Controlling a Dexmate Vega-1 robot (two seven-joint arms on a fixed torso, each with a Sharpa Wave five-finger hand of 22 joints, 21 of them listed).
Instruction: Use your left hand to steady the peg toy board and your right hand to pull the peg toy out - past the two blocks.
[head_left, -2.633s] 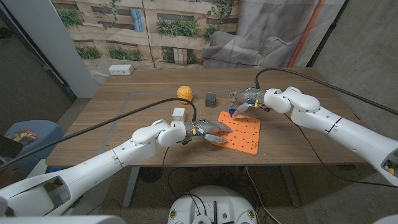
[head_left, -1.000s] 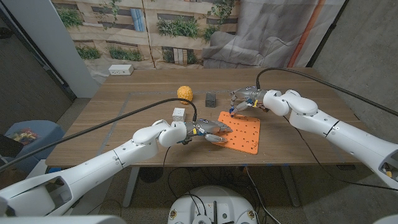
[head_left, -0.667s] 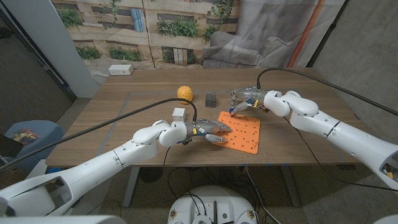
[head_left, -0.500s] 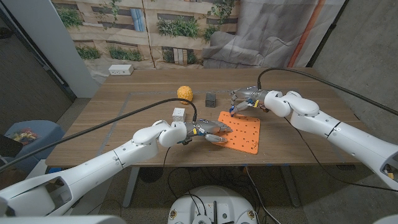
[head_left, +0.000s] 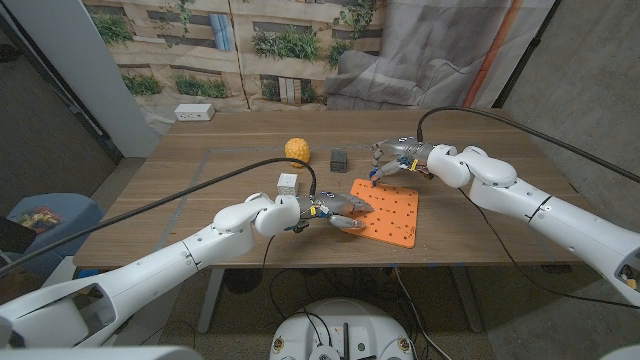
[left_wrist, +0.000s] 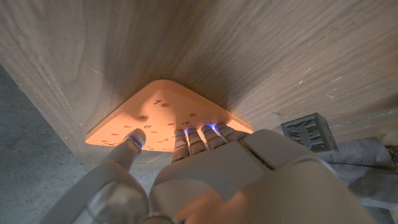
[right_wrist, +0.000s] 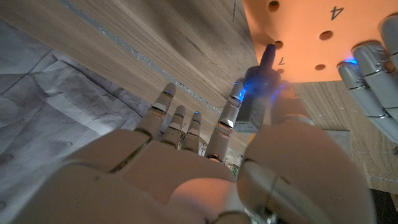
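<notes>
Right wrist view: right hand (right_wrist: 249, 155) pinches the peg toy (right_wrist: 260, 84), tip just clear of the board (right_wrist: 323, 37); left hand (head_left: 335, 210) presses the board, grasping nothing; carry past the blocks remains.

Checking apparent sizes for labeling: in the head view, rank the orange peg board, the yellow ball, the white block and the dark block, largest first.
1. Orange peg board, clearly largest.
2. Yellow ball.
3. White block and dark block: these look alike, and the dark one lies farther from the camera, so no ranking.
</notes>
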